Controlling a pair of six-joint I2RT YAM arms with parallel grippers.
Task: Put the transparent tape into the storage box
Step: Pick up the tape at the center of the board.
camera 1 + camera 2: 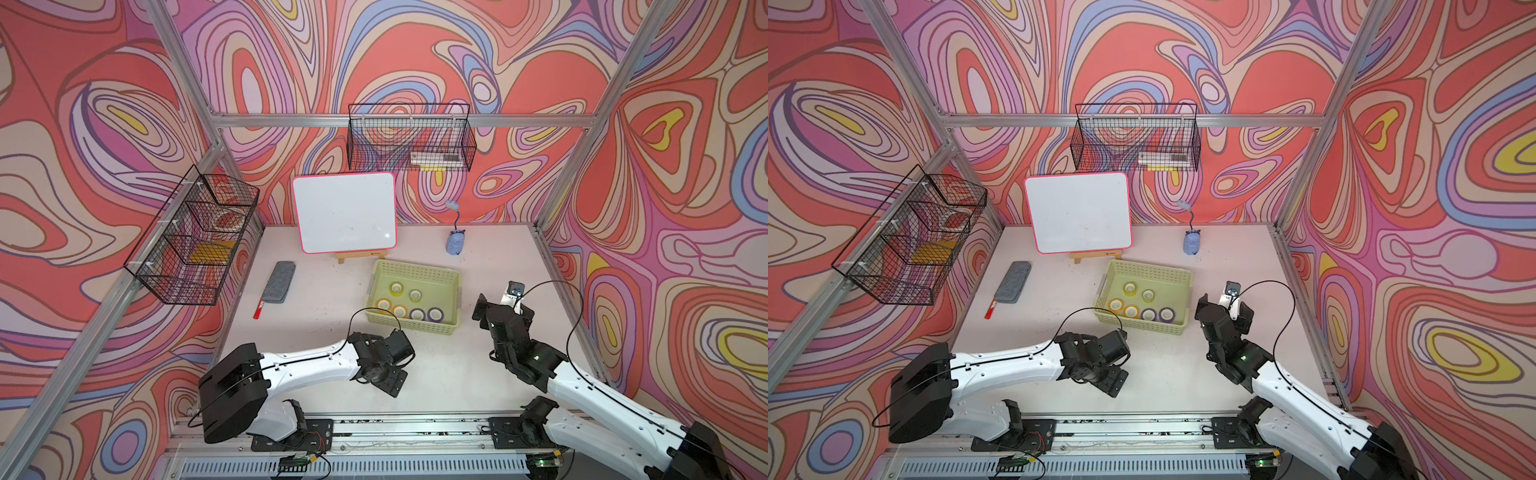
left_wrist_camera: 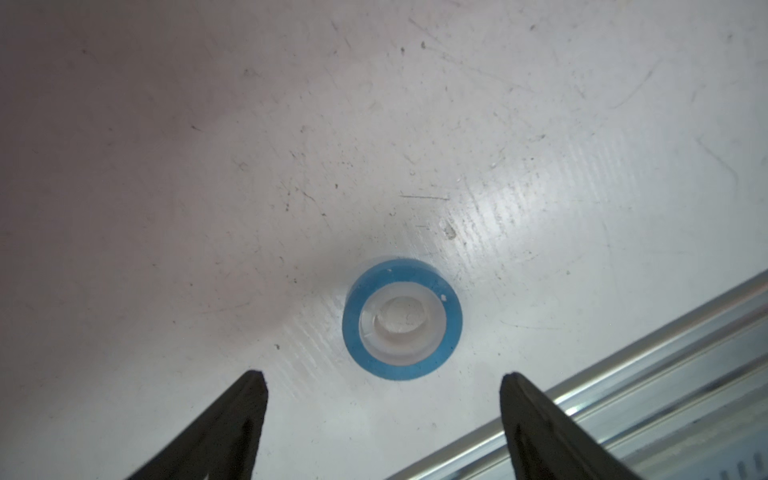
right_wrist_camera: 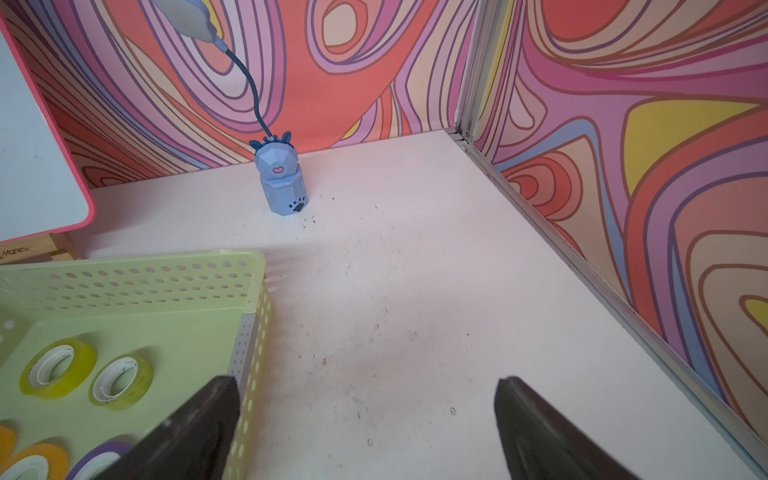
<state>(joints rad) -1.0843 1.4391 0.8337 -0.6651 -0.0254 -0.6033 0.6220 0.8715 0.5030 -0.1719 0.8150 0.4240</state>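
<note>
- Your left gripper (image 2: 382, 376) stands wide apart and empty. The transparent tape (image 2: 352, 328), a blue-tinted roll, lies flat on the table (image 2: 208, 166) just ahead of the fingertips, not between them, near the aluminium rail (image 2: 648, 374).
- Your right gripper (image 3: 368, 380) is also wide and empty, near the storage box (image 3: 124, 282) side wall.
- Six other rolls (image 1: 390, 287) lie inside that box.

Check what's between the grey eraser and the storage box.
Bare tabletop only, in both top views, between the grey eraser and the storage box; the red marker lies off that line.
</note>
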